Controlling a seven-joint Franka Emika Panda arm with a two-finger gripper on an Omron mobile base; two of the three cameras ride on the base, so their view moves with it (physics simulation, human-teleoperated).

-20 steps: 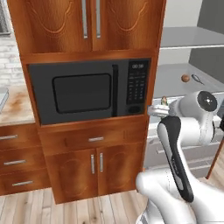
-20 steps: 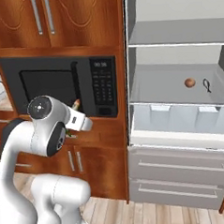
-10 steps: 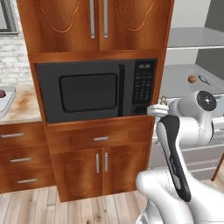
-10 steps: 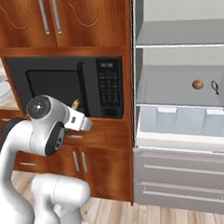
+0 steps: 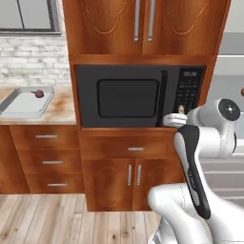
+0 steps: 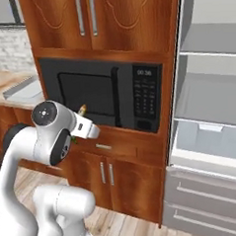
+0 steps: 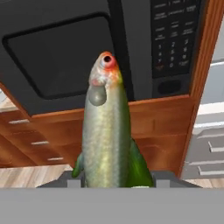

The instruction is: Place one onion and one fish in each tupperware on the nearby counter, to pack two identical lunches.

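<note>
A: Jaws state?
B: Clenched on the green-yellow fish point(image 7: 106, 131). In the hand view the body stands up from between the finger tips, head away from the hand, orange-red around the eye, green fins spreading just above the jaws on both sides. The gripper point(image 7: 113, 183) sits at the tail end; the finger tips show on both sides of the fish.

A: Gripper seen from the base cameras?
B: Left base view: the gripper point(image 5: 177, 119) is held at the front of the microwave point(image 5: 138, 96), level with its lower right corner under the keypad; only a small tan tip of the fish point(image 5: 181, 109) pokes above the hand. Right base view: same hand point(image 6: 84, 127), with the fish point(image 6: 82, 110) tip above it and a bit of green below.

A: What lies ahead of the jaws?
B: The dark microwave door and keypad, with the red-brown cabinet drawer point(image 7: 144, 120) under it.

A: Other task items?
B: Well off to the left of the jaws, on the counter point(image 5: 59, 108), a pale grey tray point(image 5: 21, 105). A dark purple-red onion point(image 5: 39, 94) rests inside it, near its far edge. Contents of the tray otherwise too small to tell
</note>
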